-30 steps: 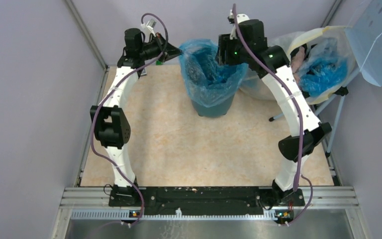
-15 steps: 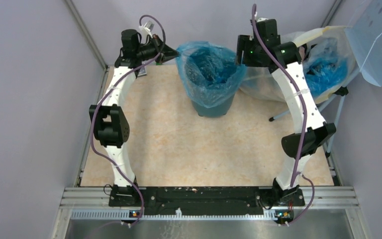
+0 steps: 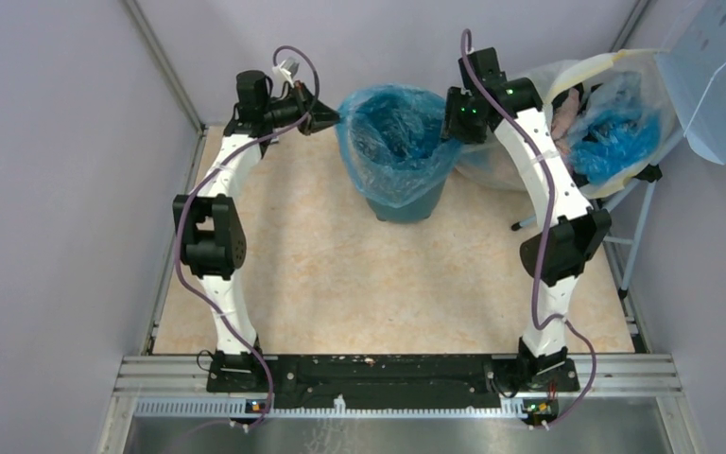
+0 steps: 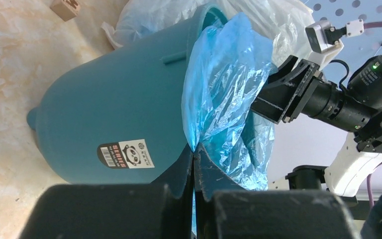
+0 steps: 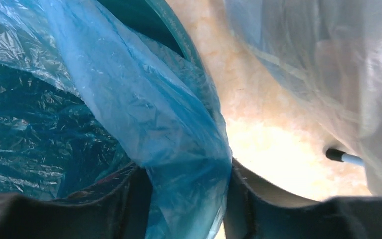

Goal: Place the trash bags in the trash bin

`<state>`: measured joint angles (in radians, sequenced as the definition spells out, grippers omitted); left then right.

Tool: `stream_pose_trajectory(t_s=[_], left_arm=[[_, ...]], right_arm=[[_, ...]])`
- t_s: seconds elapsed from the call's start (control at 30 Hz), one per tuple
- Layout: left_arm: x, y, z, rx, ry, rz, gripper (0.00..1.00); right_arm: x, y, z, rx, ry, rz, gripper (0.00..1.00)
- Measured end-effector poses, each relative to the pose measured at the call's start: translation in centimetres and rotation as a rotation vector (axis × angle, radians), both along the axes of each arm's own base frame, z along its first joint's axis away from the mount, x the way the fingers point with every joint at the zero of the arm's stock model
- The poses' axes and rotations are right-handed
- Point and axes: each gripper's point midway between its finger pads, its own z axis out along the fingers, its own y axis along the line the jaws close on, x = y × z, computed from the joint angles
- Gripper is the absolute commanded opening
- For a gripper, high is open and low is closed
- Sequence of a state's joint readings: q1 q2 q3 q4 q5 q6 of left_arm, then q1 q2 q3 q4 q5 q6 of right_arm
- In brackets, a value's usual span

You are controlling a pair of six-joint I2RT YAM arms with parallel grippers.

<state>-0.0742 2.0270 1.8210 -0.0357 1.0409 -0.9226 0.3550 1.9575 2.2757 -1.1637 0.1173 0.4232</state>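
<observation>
Top external view: the bin [image 3: 405, 206] stands upright at 12 o'clock on the table [image 3: 340, 284]. The bag [image 3: 392, 142] sits inside it, and its top spills out over the rim. The left gripper [image 3: 329, 118] is at the bin's 9 o'clock and the right gripper [image 3: 452, 115] is at its 3 o'clock. Both are up at the rim.

From the left wrist, the left jaws are pressed tight together with a bit of the bag's edge nipped between them. From the right wrist, a fold of the bag lies between the right jaws, but there is a gap. I cannot tell if they squeeze it or just sit round it.

I think the job is nearly done. The bag is in, and this step looks like spreading its mouth wide over the rim. Next, I guess each edge needs a soft tug down the outside, because the thin plastic could tear or slip off. Then the jaws must let go.

The bag's long way runs straight up and down, same as the bin. Its mouth points up, stretched widest from 9 to 3 o'clock.
</observation>
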Motion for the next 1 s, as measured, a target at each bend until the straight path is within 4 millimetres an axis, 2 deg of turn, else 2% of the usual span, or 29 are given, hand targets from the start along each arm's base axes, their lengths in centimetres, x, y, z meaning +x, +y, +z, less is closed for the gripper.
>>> stream_pose_trajectory(t_s=[0.1,0.23,0.37,0.43,0.53,0.73,0.9,1.0], left_arm=[[-0.1,-0.1,-0.7,-0.005,0.014,-0.008,0.0],[-0.5,-0.1,-2.4,-0.007,0.048,-0.017,0.0],[-2.1,0.0,-4.9,-0.004,0.126,-0.016,0.0],[-3.2,0.0,-5.4,-0.003,0.152,-0.017,0.0],[-5.2,0.0,-5.1,-0.001,0.159,-0.019,0.0],[-9.7,-0.4,-2.0,-0.007,0.096,-0.038,0.0],[-13.1,-0.1,-0.4,-0.006,0.058,-0.036,0.0],[-14.3,0.1,-0.5,0.001,0.055,-0.022,0.0]], right_arm=[[0.0,0.4,-0.8,0.015,0.033,0.0,0.29],[-0.9,0.5,-0.9,0.028,0.066,-0.001,0.13],[-1.4,0.4,-1.2,0.031,0.094,-0.013,0.0],[-2.0,0.4,-1.3,0.037,0.117,0.0,0.0],[-3.0,0.2,-1.3,0.044,0.151,-0.009,0.0],[-7.1,0.3,-1.3,0.069,0.248,0.004,0.01],[-11.5,1.0,-0.4,0.095,0.295,0.021,0.23],[-14.1,1.8,0.1,0.141,0.297,0.048,0.27]])
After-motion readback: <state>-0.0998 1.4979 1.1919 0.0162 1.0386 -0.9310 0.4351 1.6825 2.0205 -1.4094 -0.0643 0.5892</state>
